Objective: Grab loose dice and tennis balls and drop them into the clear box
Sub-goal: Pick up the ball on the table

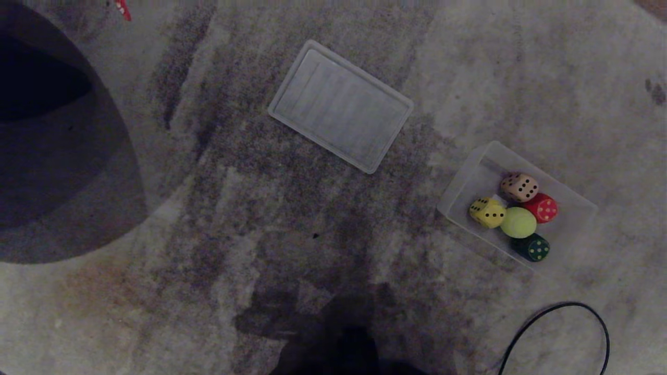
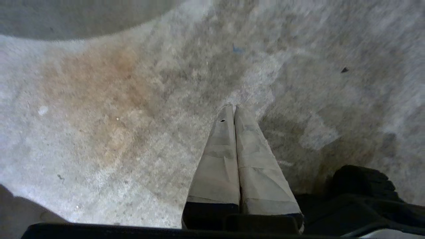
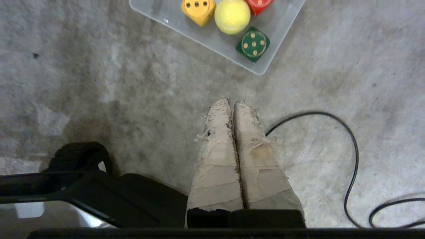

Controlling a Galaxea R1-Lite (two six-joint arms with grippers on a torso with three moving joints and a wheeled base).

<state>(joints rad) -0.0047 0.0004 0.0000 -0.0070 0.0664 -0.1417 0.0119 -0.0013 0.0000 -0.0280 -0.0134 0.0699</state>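
Left to right on the carpet [image 1: 208,219]: lid [image 1: 340,105] lies flat mid-floor, apart from the box [image 1: 471,179], which holds four dice [image 1: 488,212] and one ball [image 1: 518,222], so I'd call the pickup done. Left gripper [image 2: 233,109] and right gripper [image 3: 231,103] hang pressed together, empty, clear of the box. You only see them in the wrist views, the lid only in the head view; the right wrist shows more of the cable [image 3: 352,156].
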